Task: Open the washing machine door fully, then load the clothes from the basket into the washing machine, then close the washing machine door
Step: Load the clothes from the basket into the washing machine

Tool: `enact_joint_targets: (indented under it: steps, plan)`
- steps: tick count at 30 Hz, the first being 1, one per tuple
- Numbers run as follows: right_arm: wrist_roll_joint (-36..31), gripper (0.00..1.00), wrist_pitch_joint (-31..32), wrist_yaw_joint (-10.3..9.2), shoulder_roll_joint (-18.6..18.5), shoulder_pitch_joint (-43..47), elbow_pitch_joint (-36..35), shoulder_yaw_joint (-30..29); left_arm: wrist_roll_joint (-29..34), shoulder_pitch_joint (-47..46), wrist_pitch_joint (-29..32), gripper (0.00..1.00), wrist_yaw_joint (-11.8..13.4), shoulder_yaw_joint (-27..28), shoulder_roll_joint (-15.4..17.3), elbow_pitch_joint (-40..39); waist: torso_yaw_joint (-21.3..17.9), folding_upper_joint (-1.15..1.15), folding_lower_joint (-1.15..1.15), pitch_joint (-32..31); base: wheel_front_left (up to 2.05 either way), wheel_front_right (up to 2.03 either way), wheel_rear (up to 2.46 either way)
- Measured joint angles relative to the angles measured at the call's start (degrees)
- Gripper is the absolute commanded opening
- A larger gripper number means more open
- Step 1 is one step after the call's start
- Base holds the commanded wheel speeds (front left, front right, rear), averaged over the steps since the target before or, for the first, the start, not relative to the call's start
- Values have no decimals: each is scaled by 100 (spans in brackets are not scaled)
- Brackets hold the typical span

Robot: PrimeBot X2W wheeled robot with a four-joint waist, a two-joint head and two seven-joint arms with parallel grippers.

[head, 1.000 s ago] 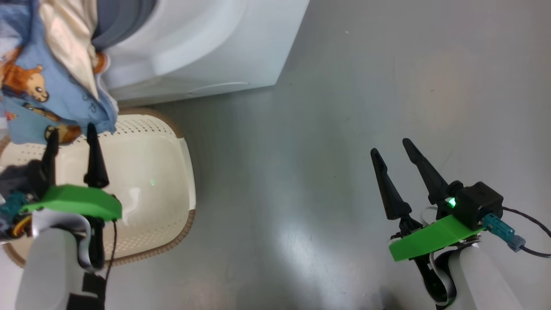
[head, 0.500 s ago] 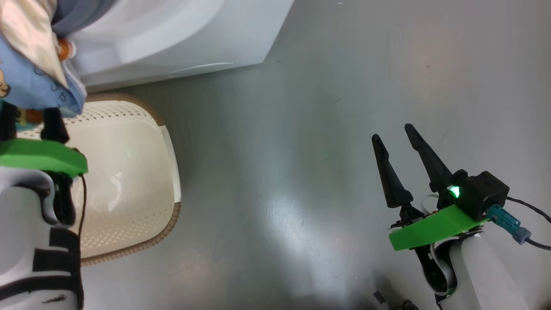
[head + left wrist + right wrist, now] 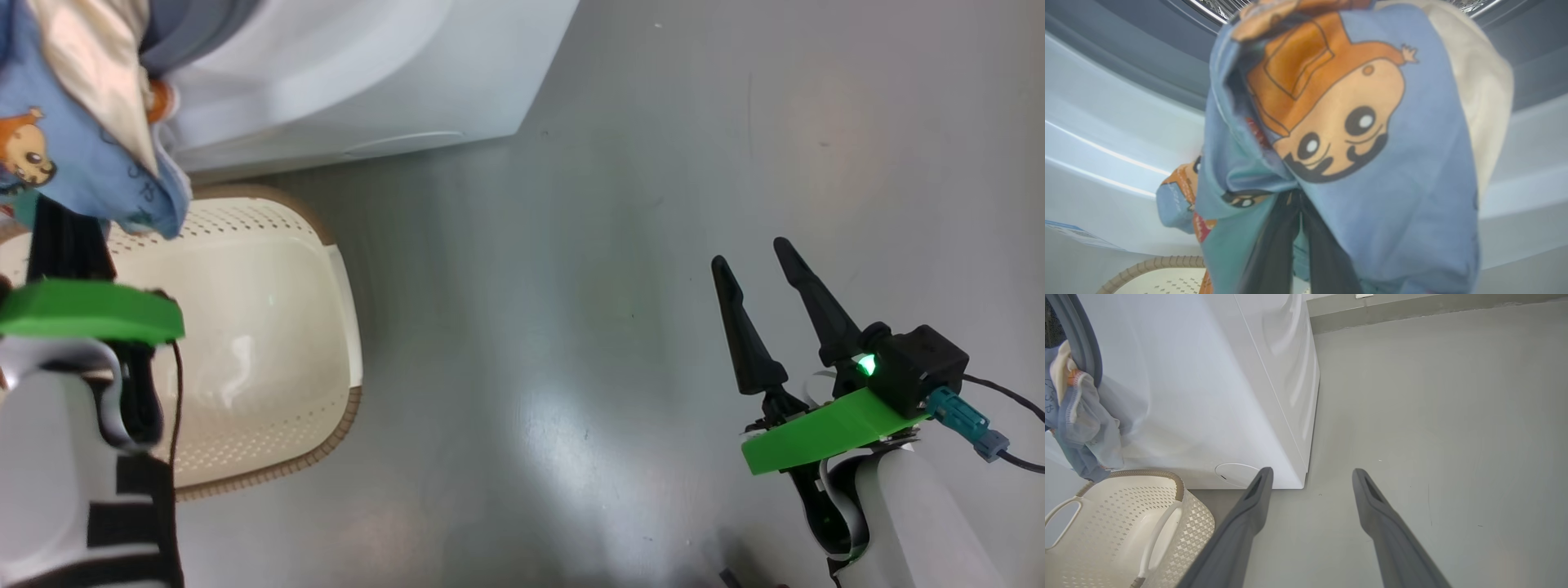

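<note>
Clothes point(image 3: 1355, 122) hang in a bunch from the washing machine's mouth. The left claw's two dark fingers are clenched together on a fold of the blue cartoon-print cloth, and a cream piece drapes over one side of the bundle. The bundle hangs high, right at the mouth of the washing machine point(image 3: 351, 73). In the left wrist view the grey rubber seal point(image 3: 1147, 61) arcs behind it and a sliver of steel drum point(image 3: 1212, 5) shows above. Gripped from underneath like this, the loose ends trail down while the top of the bunch leads toward the opening; I judge that is meant to carry the hanging part over the seal's lip before letting go. In the head view the lowest corner of cloth dangles over the far rim of the basket point(image 3: 347, 327), so anything that slips would likely drop back into it rather than onto the floor point(image 3: 571, 286).

The basket sits on the floor close against the machine's front; whether they touch I cannot tell. What shows of its bottom is bare and glossy, though the left forearm point(image 3: 57, 482) hides one part, so the clothes appear to be all out of it. How much cloth is already inside the drum I cannot tell.

The right claw point(image 3: 750, 252) is released, fingers spread and holding nothing. It is parked over bare floor well apart from the machine, out of the way.
</note>
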Motion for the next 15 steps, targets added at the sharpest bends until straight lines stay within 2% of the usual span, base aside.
enact_joint_targets:
  steps: [7, 15]
  plan:
    - [19, 100, 0, 0, -1, 3, 98, 3, -87, 503, 0, 0, -43, -134, -91, -628, 95, 0, 0, -225, 0, 0, 0]
    - [36, 100, 0, 0, -2, 3, 165, 58, -157, 560, 0, 0, -43, -417, -100, -1085, 138, 0, 0, -411, 0, 0, 0]
